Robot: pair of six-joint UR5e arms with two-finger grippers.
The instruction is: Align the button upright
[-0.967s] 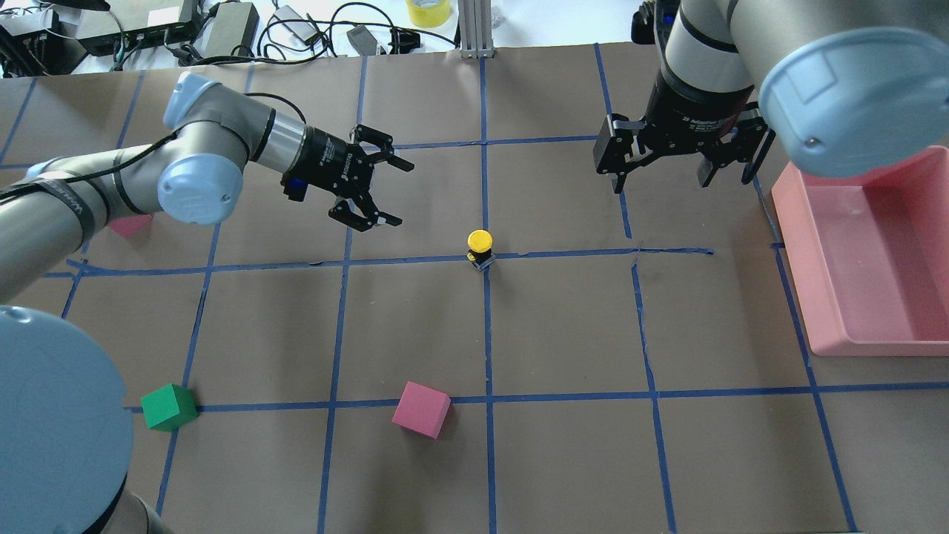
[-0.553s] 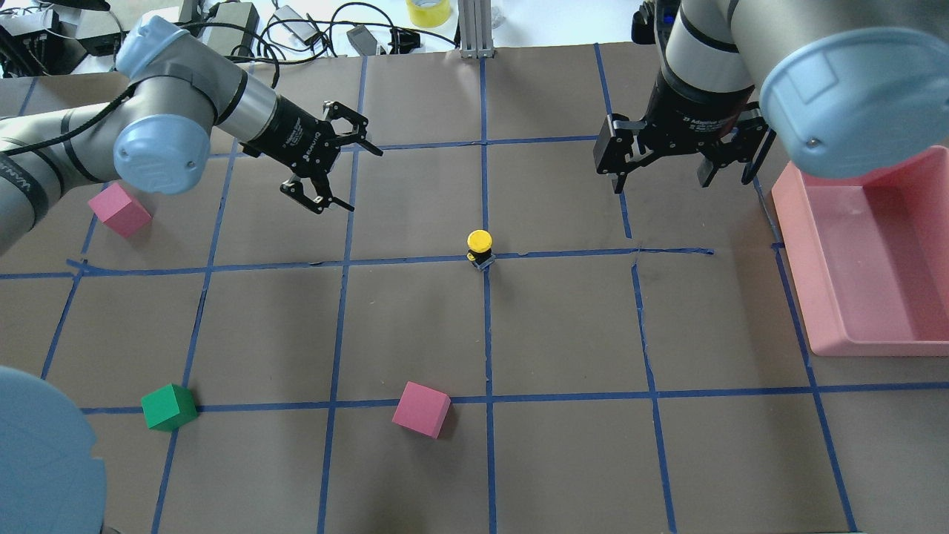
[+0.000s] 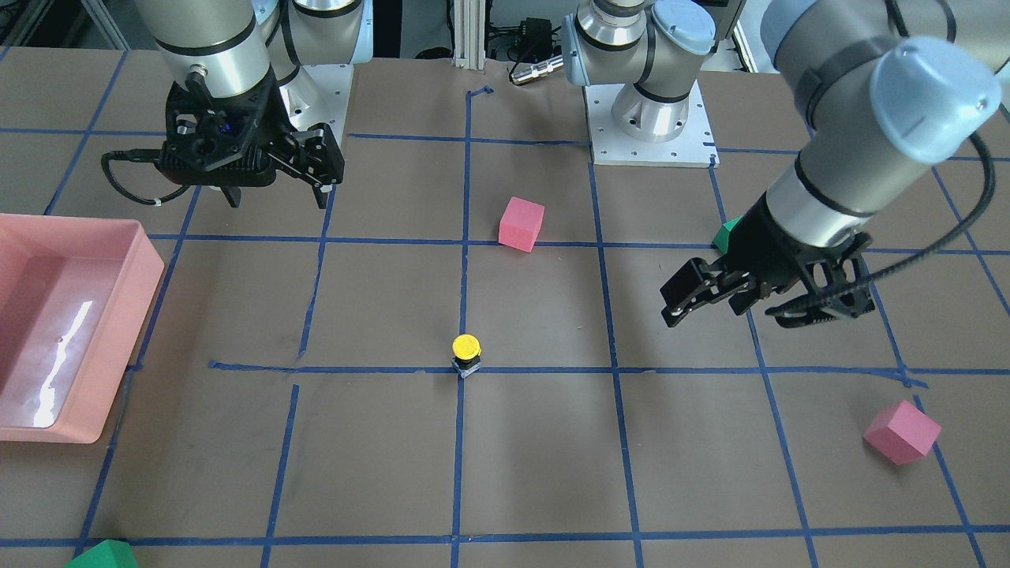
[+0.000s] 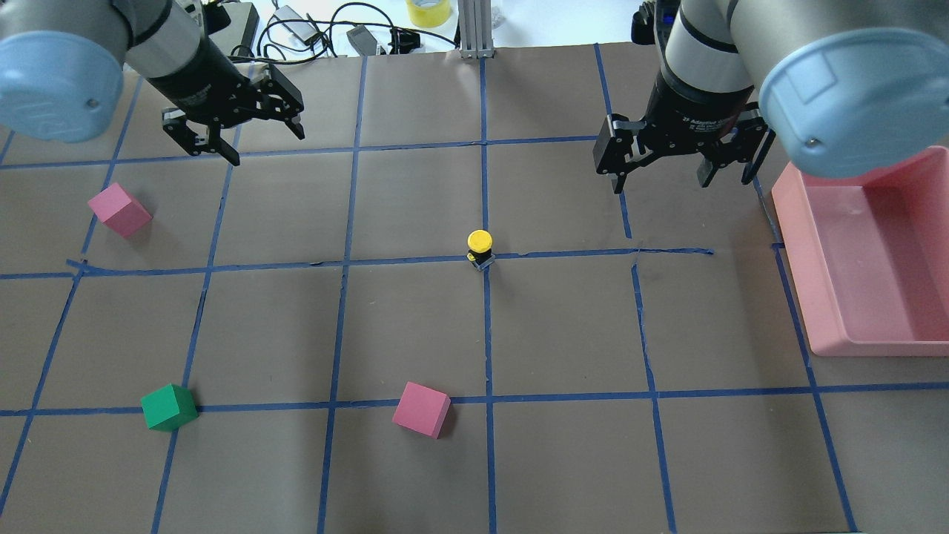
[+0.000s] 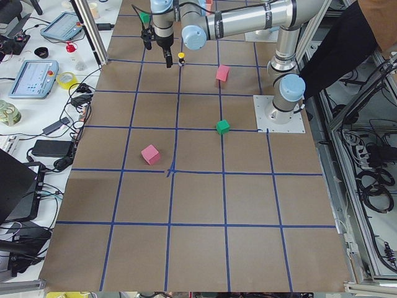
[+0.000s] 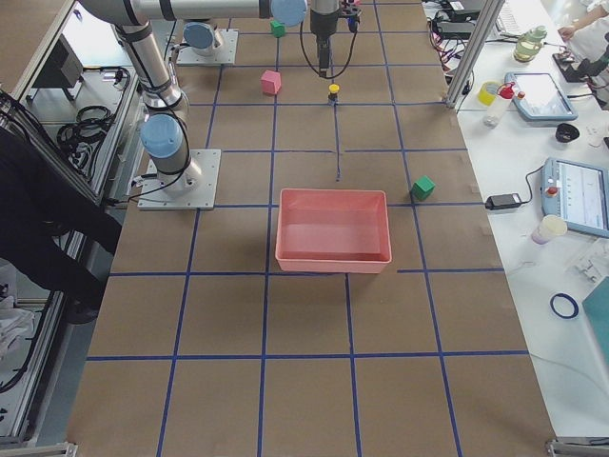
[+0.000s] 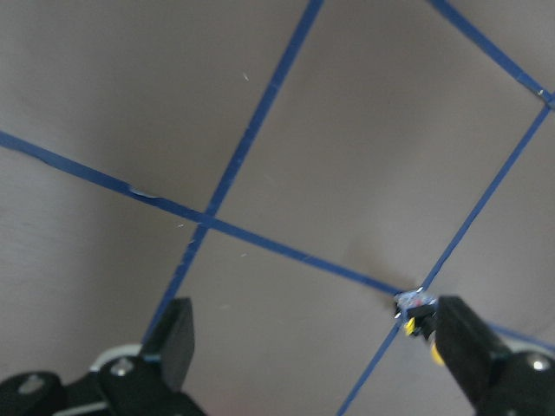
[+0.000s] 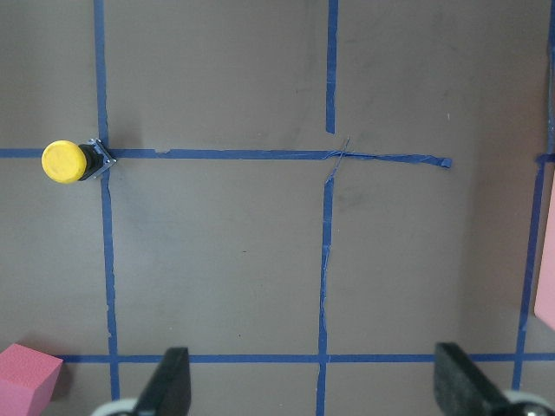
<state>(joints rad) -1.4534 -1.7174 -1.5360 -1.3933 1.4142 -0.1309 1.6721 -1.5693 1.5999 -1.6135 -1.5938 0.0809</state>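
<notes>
Item: button, upright on its black base, yellow cap up, on a crossing of blue tape lines at mid-table, touched by neither arm

Clock bearings taken from the button, overhead view:
- Left gripper: 10 o'clock, well apart, raised, jaws spread wide, holding nothing
- Right gripper: 2 o'clock, well apart, raised, jaws spread wide, holding nothing
- Pink tray: 3 o'clock
- Near pink cube: 7 o'clock
- Green cube: 8 o'clock
- Far pink cube: 9 o'clock

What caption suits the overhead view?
Yellow-capped black push-button upright on blue tape; left tool and right tool hover open, apart.
</notes>
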